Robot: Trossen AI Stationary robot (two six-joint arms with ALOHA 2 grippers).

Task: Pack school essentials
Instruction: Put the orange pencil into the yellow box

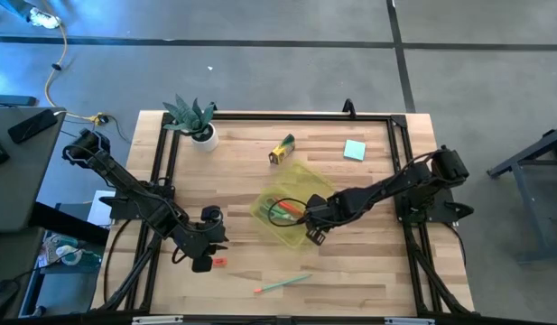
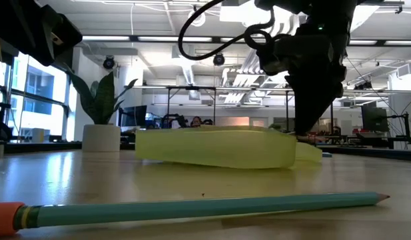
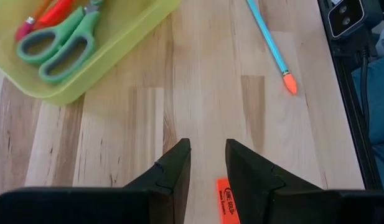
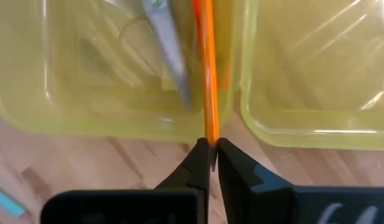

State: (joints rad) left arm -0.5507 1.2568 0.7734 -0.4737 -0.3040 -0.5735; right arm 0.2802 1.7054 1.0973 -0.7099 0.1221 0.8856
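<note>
Orange pen (image 4: 208, 68) is the thing in hand: the right pincer (image 4: 211, 155) is closed down on its end, right at the lip of the translucent yellow case (image 1: 292, 206), with the rest of the pen lying inside next to the green-handled scissors (image 3: 58, 45). I'd guess it's light, stiff and a bit slick, so pinching the very tip could let it swivel; nearer the middle would be safer. The case's thin wall and hinged lid sit right where it would tilt. The left pincer (image 3: 207, 165) hangs slightly open over the worktop (image 1: 368, 271) above a small red eraser (image 3: 226, 200), holding nothing. A teal pencil (image 1: 283, 284) lies near the front edge, the crayon box (image 1: 281, 150), teal notepad (image 1: 354, 150) and potted plant (image 1: 195, 119) well back.
</note>
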